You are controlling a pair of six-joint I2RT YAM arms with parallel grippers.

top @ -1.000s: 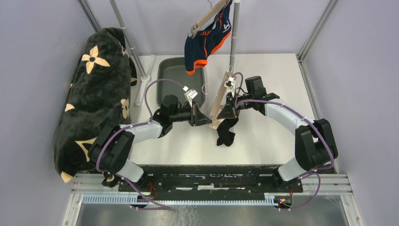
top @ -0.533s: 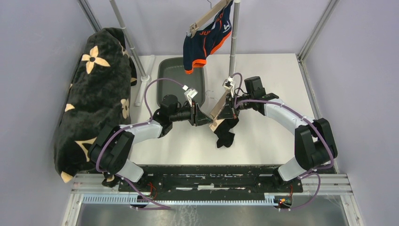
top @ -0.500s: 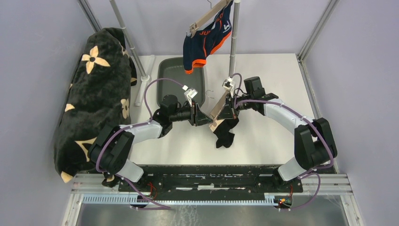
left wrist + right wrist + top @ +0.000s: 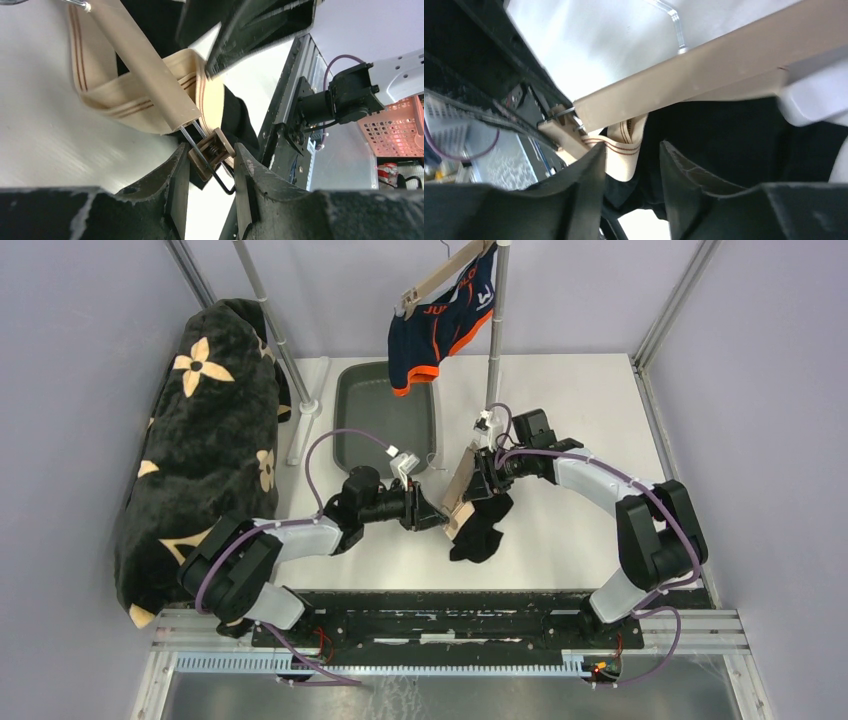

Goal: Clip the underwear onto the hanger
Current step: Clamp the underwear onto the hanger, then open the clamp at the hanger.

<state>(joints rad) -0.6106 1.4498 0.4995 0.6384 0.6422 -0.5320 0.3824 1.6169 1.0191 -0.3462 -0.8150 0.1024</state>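
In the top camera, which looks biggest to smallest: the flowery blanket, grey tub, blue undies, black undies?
1. flowery blanket
2. grey tub and blue undies: about alike; the undies hang nearer the camera, so no ranking
3. black undies, smallest

Over the surface, the hanger is between the left tool and right tool, underwear at its near end. A tray sits behind them; a blanket hangs far left.

Black underwear, tan striped waistband, pale wood hanger, white table
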